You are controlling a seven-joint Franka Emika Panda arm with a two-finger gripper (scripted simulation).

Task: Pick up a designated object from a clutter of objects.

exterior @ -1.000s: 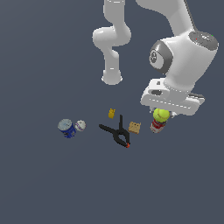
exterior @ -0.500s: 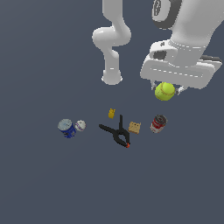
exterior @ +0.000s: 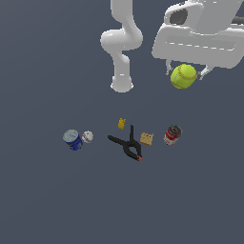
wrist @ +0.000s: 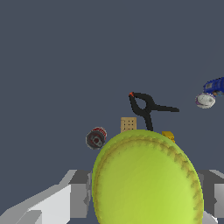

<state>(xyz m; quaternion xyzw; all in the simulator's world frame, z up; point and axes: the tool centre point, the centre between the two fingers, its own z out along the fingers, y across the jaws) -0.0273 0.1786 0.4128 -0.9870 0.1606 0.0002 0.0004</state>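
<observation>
Blue can (exterior: 72,139) stands furthest to the exterior view's left on the dark grey desk (exterior: 47,200), and a small whitish-grey round item (exterior: 87,137) sits just beside it. Near the middle lies a tiny yellow piece (exterior: 121,123), and close below it the black spring clamp (exterior: 127,144) lies flat with its red tip pointing toward the lower right. A tan cube (exterior: 146,139) rests just beside the clamp, on its right side. Further right the red can (exterior: 172,134) stands alone, apart from the cube.

High above the red can, well clear of the desk, hangs the gripper (exterior: 187,72) of the white arm. The tennis ball (exterior: 183,76) is held between the fingers (exterior: 205,72), which are clamped on its two sides; the ball keeps them apart by its own width. In the wrist view the yellow-green ball (wrist: 147,179) fills the near part of the picture, with grey finger pads (wrist: 79,192) pressing against it at each side. Beyond the ball, that view shows the red can (wrist: 96,138), the cube (wrist: 128,124), the clamp (wrist: 146,106), and the whitish round item (wrist: 204,100) next to the blue can (wrist: 215,85), all lying far below on the desk
</observation>
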